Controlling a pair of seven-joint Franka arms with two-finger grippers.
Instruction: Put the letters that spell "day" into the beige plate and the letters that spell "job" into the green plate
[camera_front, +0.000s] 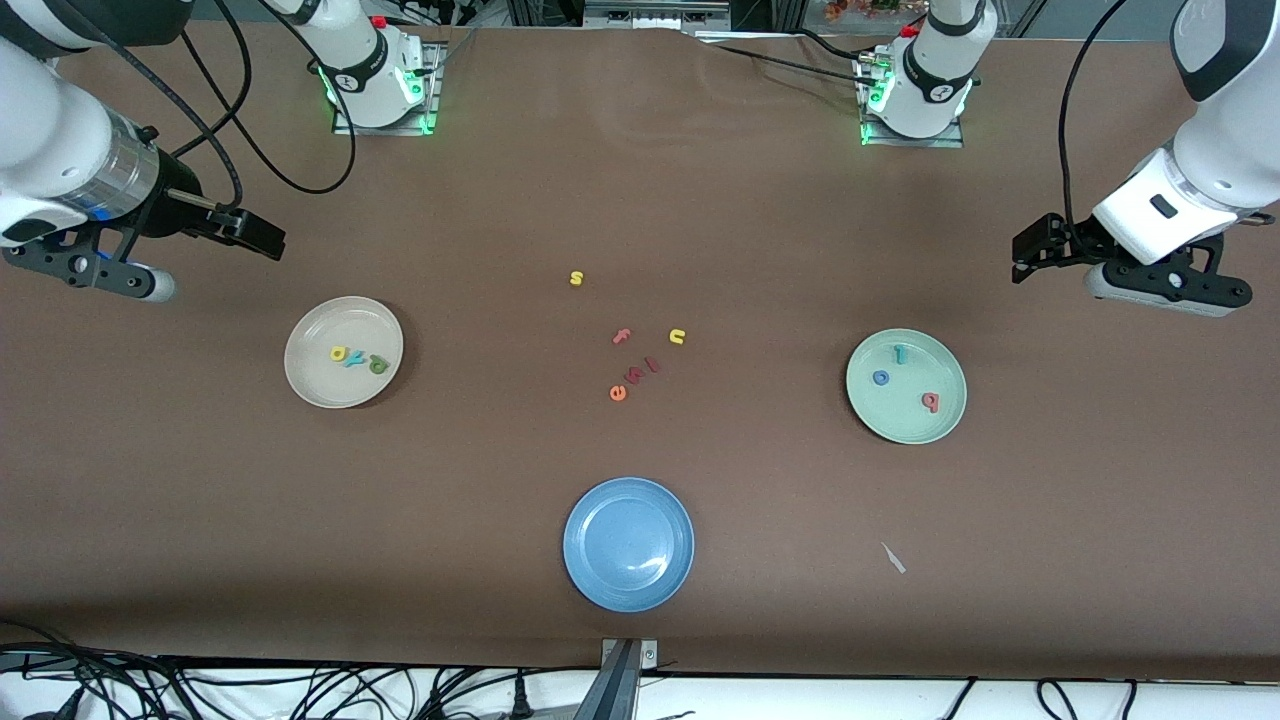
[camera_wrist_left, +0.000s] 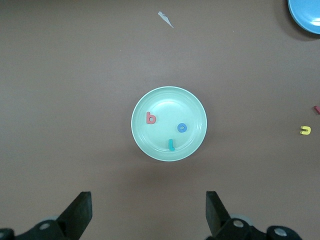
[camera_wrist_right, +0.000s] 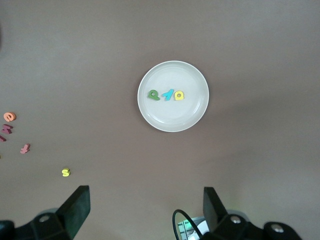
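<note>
The beige plate (camera_front: 330, 385) (camera_wrist_right: 172, 117) holds the yellow a (camera_front: 339, 352), teal y (camera_front: 355, 358) and green d (camera_front: 377, 364) in a row. In the green plate (camera_front: 900, 420) (camera_wrist_left: 165, 102) lie the teal j (camera_front: 901, 352), blue o (camera_front: 881, 377) and pink b (camera_front: 931, 402), spread apart. My right gripper (camera_front: 262, 238) (camera_wrist_right: 145, 212) hangs open and empty over the table beside the beige plate. At the other end my left gripper (camera_front: 1025, 255) (camera_wrist_left: 149, 215) is open too, holding nothing, over the table beside the green plate.
A blue plate (camera_front: 628, 575) sits empty near the front edge. Loose letters lie mid-table: a yellow s (camera_front: 576, 278), pink f (camera_front: 621, 337), yellow u (camera_front: 677, 337), orange e (camera_front: 618, 393) and two small ones beside it. A paper scrap (camera_front: 893, 558) lies toward the left arm's end.
</note>
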